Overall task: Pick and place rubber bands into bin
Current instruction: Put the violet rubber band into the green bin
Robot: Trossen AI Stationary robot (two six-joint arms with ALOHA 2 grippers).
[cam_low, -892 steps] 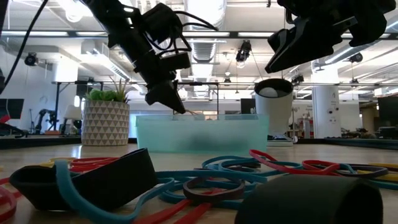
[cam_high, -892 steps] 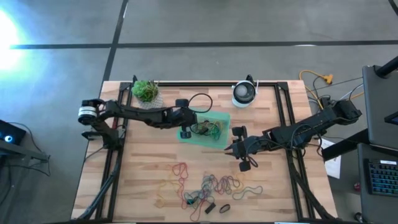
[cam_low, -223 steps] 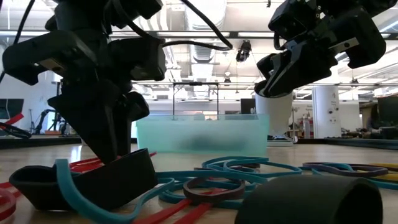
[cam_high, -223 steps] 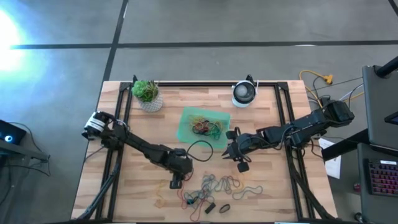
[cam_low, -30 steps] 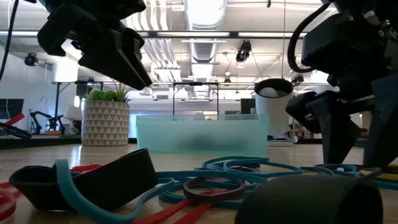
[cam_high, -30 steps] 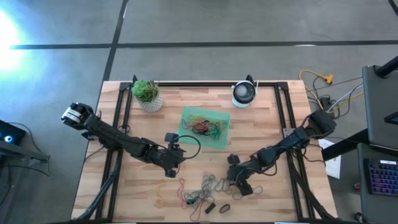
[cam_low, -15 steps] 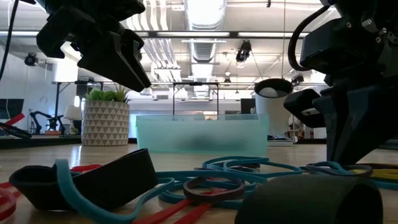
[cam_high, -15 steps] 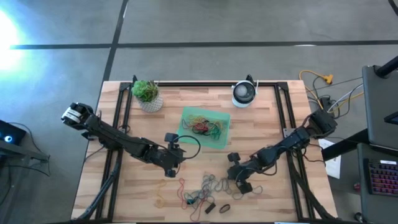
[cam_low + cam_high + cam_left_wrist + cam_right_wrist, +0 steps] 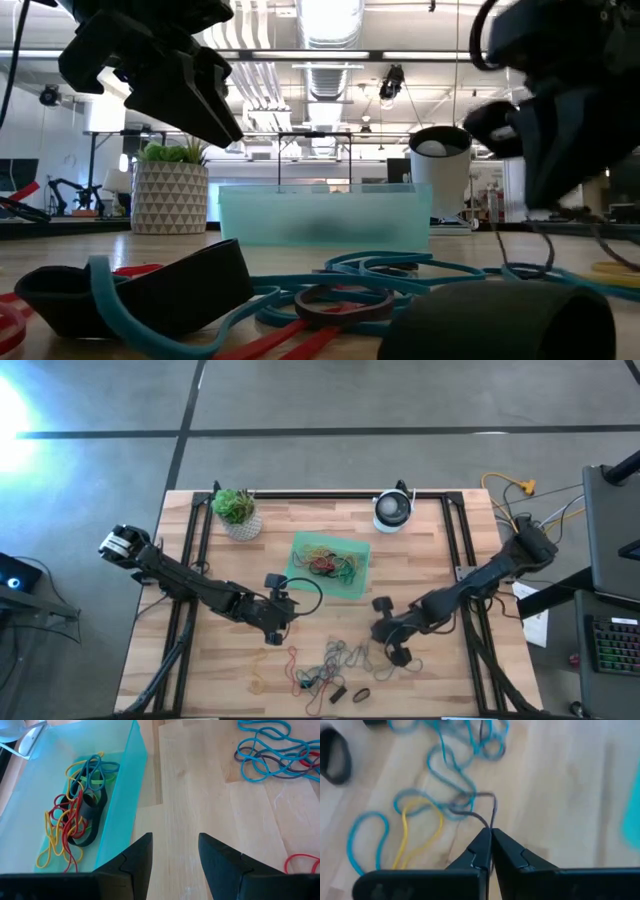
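The green bin (image 9: 330,565) sits mid-table and holds several rubber bands (image 9: 75,820). More rubber bands (image 9: 340,660) lie in a loose pile near the table's front edge. My right gripper (image 9: 490,840) hangs just right of that pile, above the table, shut on a thin dark band (image 9: 493,810). My left gripper (image 9: 175,850) hovers open at the bin's near-left corner with nothing between its fingers. In the low view the left gripper (image 9: 190,90) shows at upper left and the right gripper (image 9: 560,140) at right. My right gripper pinches one strand of the dark band (image 9: 492,822) between its two fingertips, coming from above and slanting down. The band hangs below the fingers (image 9: 541,250). Its lower part stays tangled with blue bands (image 9: 455,795) that lie on the table.
A potted plant (image 9: 236,510) stands at the far left and a round white device (image 9: 392,510) at the far middle. Wide black bands (image 9: 150,290) lie close to the front edge. Bare wood lies between the pile and the bin.
My right gripper has shut on a band at the pile's right side and then risen. The dark band is drawn up off the table at its held end, while the rest stays in the pile.
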